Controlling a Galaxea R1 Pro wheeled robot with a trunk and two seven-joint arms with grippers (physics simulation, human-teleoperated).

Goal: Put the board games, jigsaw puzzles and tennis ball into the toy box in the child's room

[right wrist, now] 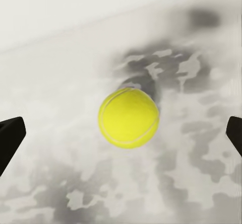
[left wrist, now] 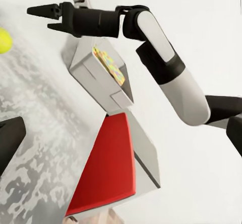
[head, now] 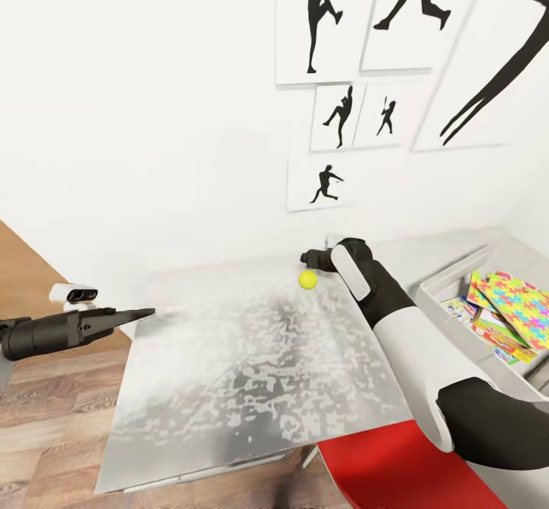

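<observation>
The right gripper [left wrist: 40, 17], fingers spread wide, hovers just beyond the tennis ball [head: 307, 279]; it should centre the ball between them, descend, then close gently.

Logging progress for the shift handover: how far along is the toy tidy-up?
Looks mostly done: colourful puzzle and game boxes already lie in the toy box. In hand: the right pincer, open, is lined up on the tennis ball, not yet gripping. Left: grasp the ball on the table and drop it in. The left pincer hangs idle.
</observation>
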